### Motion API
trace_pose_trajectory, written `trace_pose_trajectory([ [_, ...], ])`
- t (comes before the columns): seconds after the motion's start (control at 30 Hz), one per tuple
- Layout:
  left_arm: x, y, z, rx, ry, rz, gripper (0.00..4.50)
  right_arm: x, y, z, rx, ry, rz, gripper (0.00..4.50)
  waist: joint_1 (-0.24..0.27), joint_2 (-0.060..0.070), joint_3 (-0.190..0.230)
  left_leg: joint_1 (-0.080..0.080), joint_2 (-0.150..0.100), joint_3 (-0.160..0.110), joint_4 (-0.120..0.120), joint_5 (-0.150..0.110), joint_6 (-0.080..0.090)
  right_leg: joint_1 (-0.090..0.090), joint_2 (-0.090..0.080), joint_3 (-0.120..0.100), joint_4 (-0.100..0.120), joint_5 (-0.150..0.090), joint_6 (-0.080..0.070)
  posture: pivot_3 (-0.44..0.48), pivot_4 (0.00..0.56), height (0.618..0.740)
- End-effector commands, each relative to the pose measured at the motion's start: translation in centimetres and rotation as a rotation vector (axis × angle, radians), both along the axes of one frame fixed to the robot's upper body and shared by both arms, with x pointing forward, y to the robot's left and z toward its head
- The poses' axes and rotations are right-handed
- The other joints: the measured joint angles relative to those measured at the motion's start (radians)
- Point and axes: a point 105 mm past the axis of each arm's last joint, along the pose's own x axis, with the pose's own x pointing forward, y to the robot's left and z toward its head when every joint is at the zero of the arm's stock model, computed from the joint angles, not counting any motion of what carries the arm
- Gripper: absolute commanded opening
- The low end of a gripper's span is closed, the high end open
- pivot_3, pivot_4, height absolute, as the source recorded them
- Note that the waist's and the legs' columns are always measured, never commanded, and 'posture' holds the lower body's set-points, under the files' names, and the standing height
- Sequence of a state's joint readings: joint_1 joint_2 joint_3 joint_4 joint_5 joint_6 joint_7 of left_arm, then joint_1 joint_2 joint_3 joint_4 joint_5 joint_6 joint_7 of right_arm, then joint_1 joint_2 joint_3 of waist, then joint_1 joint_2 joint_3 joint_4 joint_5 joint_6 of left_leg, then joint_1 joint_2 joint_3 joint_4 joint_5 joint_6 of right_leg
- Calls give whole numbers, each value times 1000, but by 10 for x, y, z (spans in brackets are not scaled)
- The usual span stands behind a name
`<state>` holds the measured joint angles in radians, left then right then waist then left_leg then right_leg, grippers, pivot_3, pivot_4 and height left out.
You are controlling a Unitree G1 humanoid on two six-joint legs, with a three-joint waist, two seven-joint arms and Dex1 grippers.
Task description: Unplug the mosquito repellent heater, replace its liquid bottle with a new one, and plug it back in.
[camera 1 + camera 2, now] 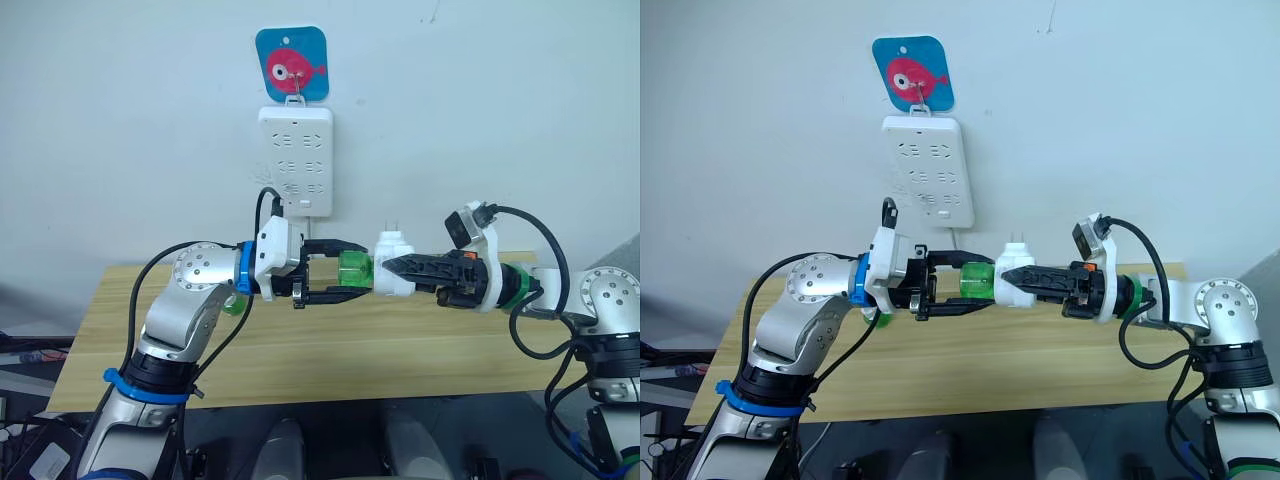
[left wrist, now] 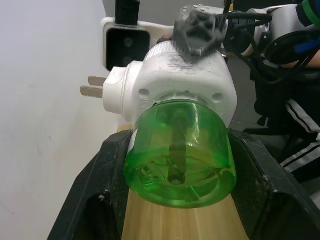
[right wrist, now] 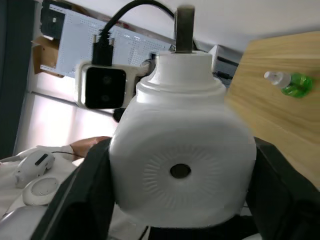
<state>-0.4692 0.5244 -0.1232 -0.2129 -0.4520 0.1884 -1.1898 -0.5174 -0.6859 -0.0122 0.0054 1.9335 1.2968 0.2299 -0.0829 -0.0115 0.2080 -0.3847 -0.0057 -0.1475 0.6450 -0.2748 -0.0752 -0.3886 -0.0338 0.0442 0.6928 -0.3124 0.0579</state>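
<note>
Heater [image 1: 394,264]: white plug-in unit, held in mid-air above the table [image 1: 400,345], in front of the wall and below the power strip [image 1: 295,158]. Unplugged; its two prongs point up. In the right wrist view its round-holed face [image 3: 180,171] is turned toward that camera.

Bottle [image 1: 354,273]: green, translucent, seated in the heater's end that faces the robot's left. In the left wrist view its base [image 2: 179,175] faces the camera, with a wick visible inside.

Left gripper [image 1: 345,273]: arm bent at the elbow, forearm level, reaching toward the robot's right. Black fingers [image 2: 97,187] clamped on the bottle, one on each side.

Right gripper [image 1: 388,268]: arm stretched level toward the robot's left, meeting the other gripper over the table's middle. Fingers [image 3: 85,192] clamped on the heater's sides.

Second bottle [image 3: 291,83]: green with a white neck, standing upright on the table, well apart from the grippers.

Fish hook plate [image 1: 292,64]: blue with a pink fish, on the wall; the strip hangs from it.
</note>
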Motion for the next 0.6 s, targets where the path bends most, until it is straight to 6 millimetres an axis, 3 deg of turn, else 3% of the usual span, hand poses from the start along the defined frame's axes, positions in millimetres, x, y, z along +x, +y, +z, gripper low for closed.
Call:
trace_pose_trajectory([
  [0.03,-4,-2,1,15,-12,-17,2376,-9,6,18,48,-61,63,2996,0,0,0,0,0,0,0,0,0,0,0,0,0,0,0,-54,189,740],
  [0.2,-3,7,-12,187,310,-12,2375,-10,5,23,19,-91,68,2996,-1,0,1,0,0,-1,0,0,0,0,0,0,0,0,0,-50,193,740],
  [0.27,-5,15,-14,264,534,-9,2371,-13,5,26,-11,-122,80,2996,-2,0,3,0,0,-1,0,0,0,0,0,0,1,0,0,-50,193,740],
  [0.37,2,18,-3,271,799,35,2334,-21,8,28,-60,-183,125,2996,-3,1,5,0,0,-2,0,0,0,0,0,-1,1,0,1,-50,195,740],
  [0.43,9,15,7,237,849,38,2334,-25,9,28,-70,-196,148,2996,-3,0,5,0,-1,-2,0,0,0,0,0,-2,1,0,1,-55,195,740],
  [0.53,19,14,12,201,764,78,2334,-25,9,27,-61,-193,145,2996,-4,0,5,0,0,-3,0,0,0,0,1,-3,-1,0,1,-58,194,740],
  [0.6,12,16,10,226,686,51,3041,-24,8,27,-50,-178,132,2996,-7,1,6,-1,0,-2,-1,0,0,-1,1,-2,-1,0,1,-57,196,740],
])
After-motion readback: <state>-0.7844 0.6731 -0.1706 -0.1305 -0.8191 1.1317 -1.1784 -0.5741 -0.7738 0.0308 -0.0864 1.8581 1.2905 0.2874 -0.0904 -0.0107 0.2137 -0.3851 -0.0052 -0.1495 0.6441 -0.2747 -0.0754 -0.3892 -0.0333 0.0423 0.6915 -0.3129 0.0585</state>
